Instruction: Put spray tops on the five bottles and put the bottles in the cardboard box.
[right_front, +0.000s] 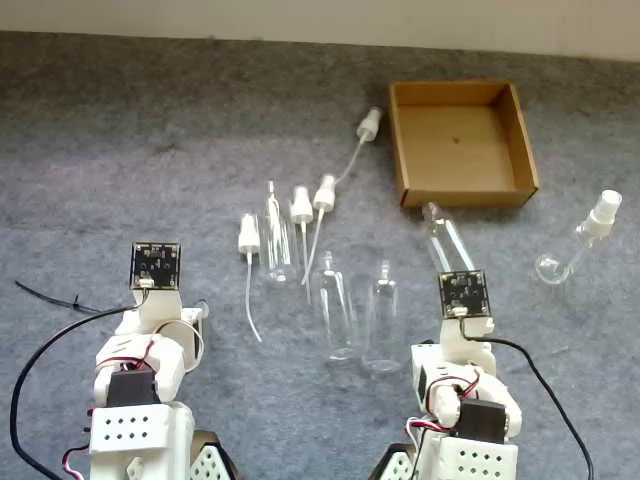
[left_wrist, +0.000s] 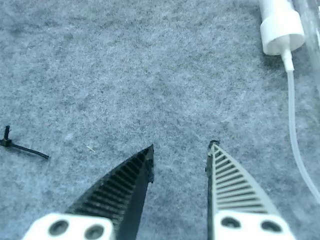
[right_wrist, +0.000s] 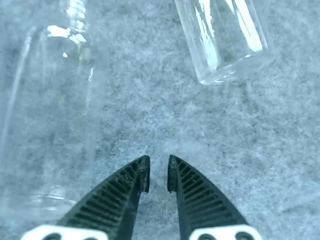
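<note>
From above, the cardboard box (right_front: 402, 150) sits far right on the grey mat (right_front: 150, 130). Four open bottles (right_front: 335, 305) lie near the middle, and a capped bottle (right_front: 572, 250) lies right of them. Loose spray tops (right_front: 302, 205) lie left of the box.

The left gripper (left_wrist: 180, 150) holds nothing, its fingers moderately apart. A spray top is far right of it and a cable tie (left_wrist: 22, 148) to its left.

The right gripper (right_wrist: 158, 172), its fingers narrowly apart and empty, sits just right of one bottle, with another bottle's base (right_wrist: 225, 45) beyond.

Five bottles in all lie on the bench (right_front: 120, 150): four bare-necked bottles (right_front: 336, 305) and one capped bottle (right_front: 560, 262). There are five tops too: four loose spray tops (right_front: 301, 205) and one fitted spray top (right_front: 604, 212). One cardboard box (right_front: 462, 192). One black cable tie (right_front: 45, 295). Two arms (right_front: 150, 370).
</note>
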